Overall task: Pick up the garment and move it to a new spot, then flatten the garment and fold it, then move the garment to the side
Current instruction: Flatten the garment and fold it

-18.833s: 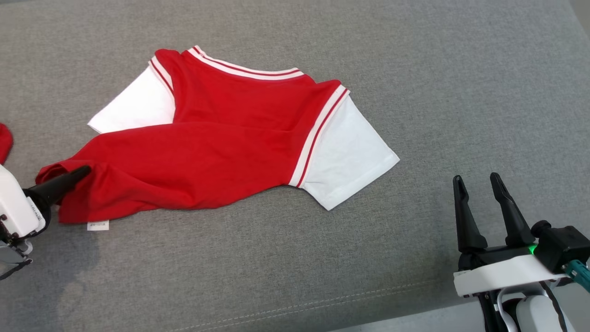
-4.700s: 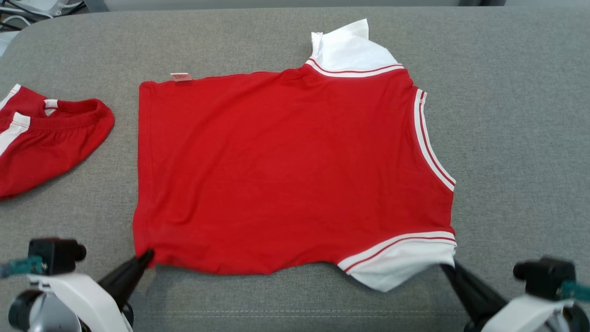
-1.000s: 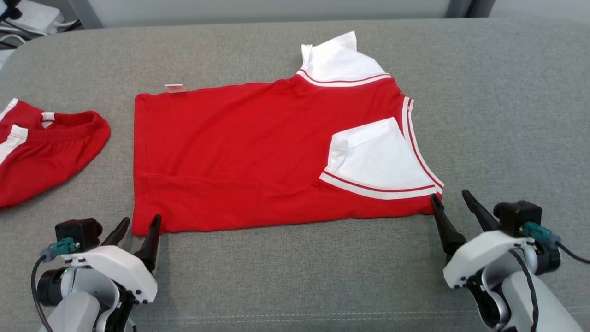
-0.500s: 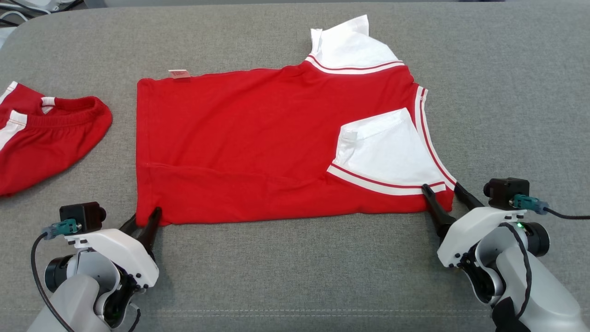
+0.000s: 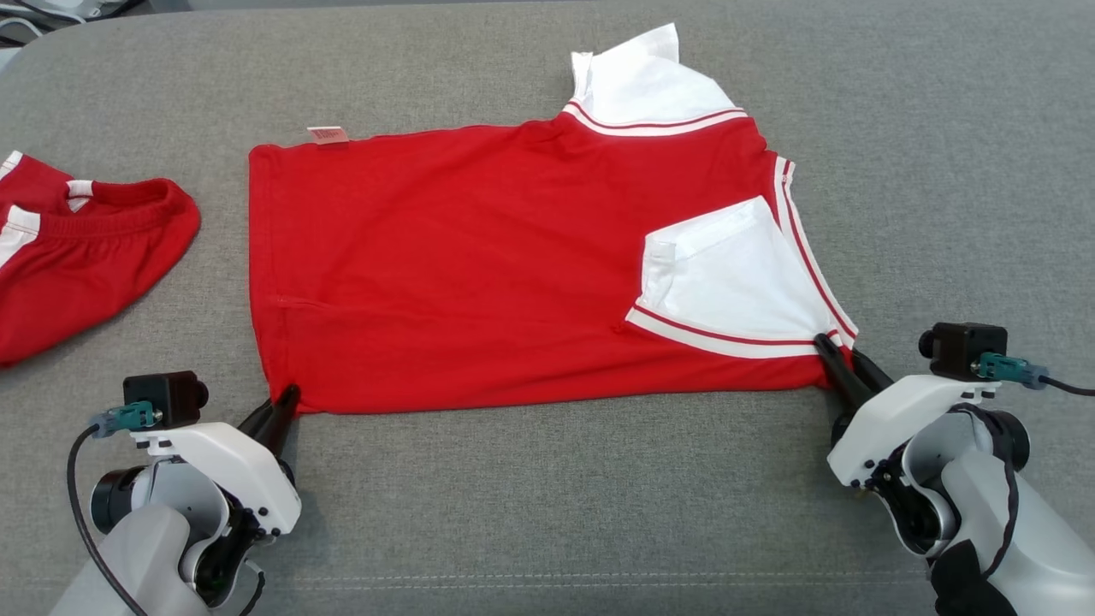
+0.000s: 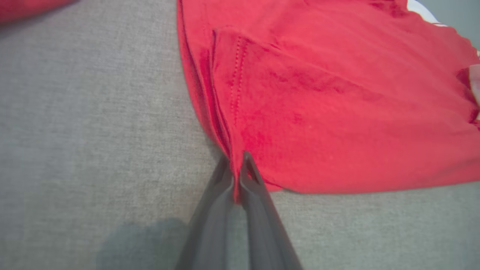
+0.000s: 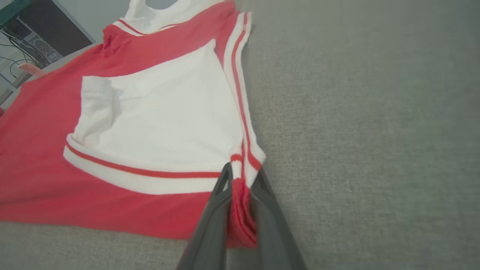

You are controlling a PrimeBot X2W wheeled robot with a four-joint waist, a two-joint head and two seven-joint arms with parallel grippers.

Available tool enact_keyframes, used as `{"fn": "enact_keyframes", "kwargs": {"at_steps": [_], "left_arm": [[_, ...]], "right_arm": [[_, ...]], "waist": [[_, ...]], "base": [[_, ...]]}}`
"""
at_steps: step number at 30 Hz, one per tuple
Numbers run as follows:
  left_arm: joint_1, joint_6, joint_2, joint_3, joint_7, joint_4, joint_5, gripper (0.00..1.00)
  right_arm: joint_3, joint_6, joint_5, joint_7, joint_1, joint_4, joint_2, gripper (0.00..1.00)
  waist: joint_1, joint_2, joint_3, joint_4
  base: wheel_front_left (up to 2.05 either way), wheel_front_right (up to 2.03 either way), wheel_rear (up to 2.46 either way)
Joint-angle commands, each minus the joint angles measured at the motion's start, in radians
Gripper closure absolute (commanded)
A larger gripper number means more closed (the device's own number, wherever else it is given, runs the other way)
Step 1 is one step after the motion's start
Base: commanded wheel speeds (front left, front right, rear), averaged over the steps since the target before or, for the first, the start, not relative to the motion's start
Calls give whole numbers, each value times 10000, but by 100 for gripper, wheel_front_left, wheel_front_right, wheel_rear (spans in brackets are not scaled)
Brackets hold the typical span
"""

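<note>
The red T-shirt (image 5: 479, 257) lies flat at mid-bench (image 5: 547, 513), with its near strip and white sleeve (image 5: 736, 274) folded over. The left gripper (image 5: 287, 399) pinches the near-left corner and the right gripper (image 5: 837, 351) pinches the near-right corner. Judged remaining: further folds, then the move aside.

Bare grey cushion (image 5: 941, 171) near and right of the garment (image 5: 470, 257); 1 other red garment (image 5: 85, 257) at left.

Grey woven cushion (image 5: 547, 513) throughout, with a stitched seam (image 5: 513, 578) along its near edge. Far left: a second red piece (image 5: 85, 257) with white stripes (bunched, waistband showing). Past the far left corner, cables (image 5: 51, 8). The right wrist view catches a dark box (image 7: 48, 26) there.
</note>
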Motion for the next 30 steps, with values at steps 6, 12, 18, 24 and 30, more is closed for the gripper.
{"fn": "enact_keyframes", "kwargs": {"at_steps": [6, 12, 18, 24, 30], "left_arm": [[-162, -75, 484, -137, 331, -951, 151, 100], [456, 217, 731, -235, 656, -2196, 128, 100], [1685, 907, 1248, 58, 873, -3667, -130, 100], [3053, 1846, 1734, 367, 1232, -5427, -384, 100], [3339, 1975, 1770, 358, 1572, -5943, -654, 0]], "right_arm": [[-292, -48, 384, -409, 427, -64, -476, 100], [-565, -48, 577, -601, 1242, -479, -565, 100], [-848, -48, 593, -634, 2187, -1163, -430, 100], [-1251, -48, 361, -382, 3007, -1938, -283, 100], [-1737, -48, 69, -9, 3467, -2628, -99, 0]], "waist": [[0, 0, -43, -258], [0, 0, -151, -485], [0, 0, -307, -616], [0, 0, -446, -527], [0, 0, -511, -352]], "base": [[0, 0, 0], [0, 0, 0], [0, 0, 0], [0, 0, 0], [0, 0, 0]]}}
